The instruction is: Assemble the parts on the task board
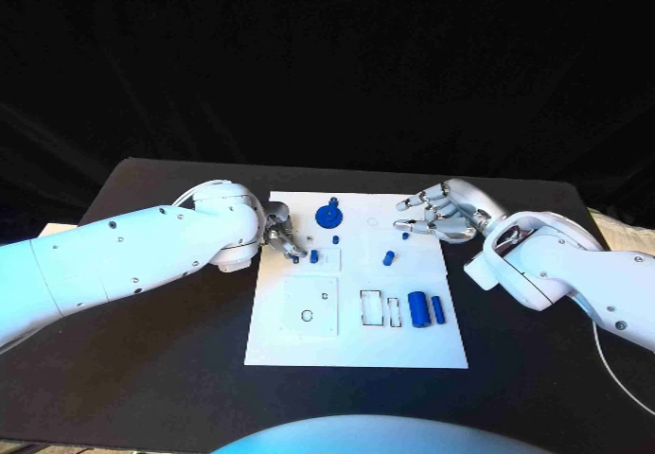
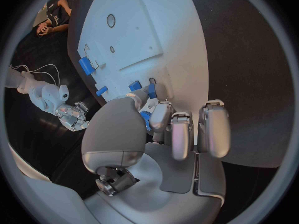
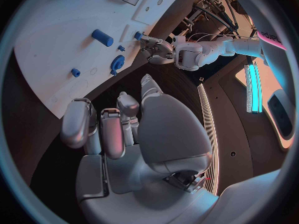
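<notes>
On the task board [image 1: 358,342], blue parts [image 1: 419,309] lie.

No text, label, brand or number can be read in full anywhere. The white board [image 1: 358,322] carries only outlined shapes, rectangles and small circles, with no letters. A few letters by a pink band on an arm toward two o'clock in the right wrist view can be made out only in part.

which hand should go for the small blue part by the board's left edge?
Left, probably. The left hand has its fingers right at that small blue part. The right hand hovers open off the task board's right edge.
</notes>
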